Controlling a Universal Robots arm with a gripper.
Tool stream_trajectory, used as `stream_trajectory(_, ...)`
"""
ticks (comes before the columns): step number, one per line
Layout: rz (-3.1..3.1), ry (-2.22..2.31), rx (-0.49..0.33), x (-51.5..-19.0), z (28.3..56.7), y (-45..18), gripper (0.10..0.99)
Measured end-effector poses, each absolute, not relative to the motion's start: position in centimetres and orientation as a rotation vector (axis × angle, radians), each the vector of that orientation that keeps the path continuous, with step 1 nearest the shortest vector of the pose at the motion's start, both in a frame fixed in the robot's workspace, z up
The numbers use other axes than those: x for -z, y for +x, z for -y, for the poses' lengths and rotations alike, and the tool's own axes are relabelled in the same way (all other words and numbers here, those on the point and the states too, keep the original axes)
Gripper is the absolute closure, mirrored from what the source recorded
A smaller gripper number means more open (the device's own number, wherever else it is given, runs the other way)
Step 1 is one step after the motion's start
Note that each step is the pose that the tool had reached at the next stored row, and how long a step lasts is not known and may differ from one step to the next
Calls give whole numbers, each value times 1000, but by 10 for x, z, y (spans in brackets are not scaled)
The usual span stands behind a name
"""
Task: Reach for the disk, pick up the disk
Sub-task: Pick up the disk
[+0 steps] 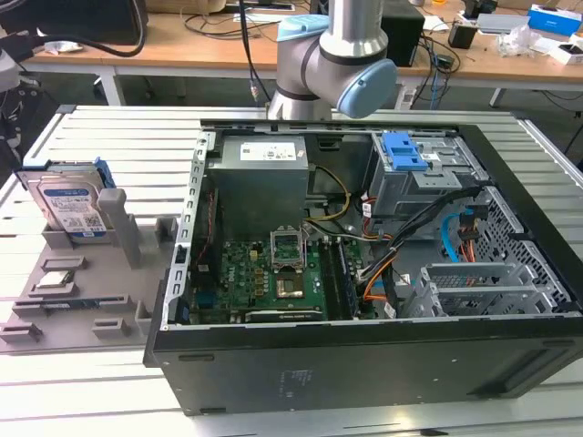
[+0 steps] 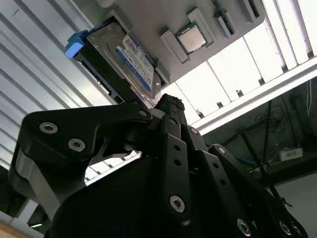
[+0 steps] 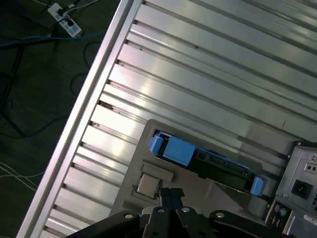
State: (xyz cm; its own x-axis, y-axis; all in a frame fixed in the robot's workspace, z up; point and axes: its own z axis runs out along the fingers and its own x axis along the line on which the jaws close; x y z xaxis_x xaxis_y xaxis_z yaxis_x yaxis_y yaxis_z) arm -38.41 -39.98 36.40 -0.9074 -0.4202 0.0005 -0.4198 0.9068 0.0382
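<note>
Disk (image 1: 69,206) not picked up yet; I'd call it the early reach stage. Open PC case (image 1: 364,364) sits mid-table, and the grey holder tray (image 1: 55,314) at the exterior view's left carries the disk on edge in its slot. Gripper (image 3: 171,194) hangs above the tray, clear of the disk, fingers apparently together and empty.

the slatted aluminium table (image 1: 82,401) carries a grey parts tray (image 1: 100,273) and an open computer case (image 1: 364,373).
</note>
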Motion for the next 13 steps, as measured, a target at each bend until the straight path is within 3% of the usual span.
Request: stream_trajectory(13, 2904, 1158, 55, -364, 400, -384, 980)
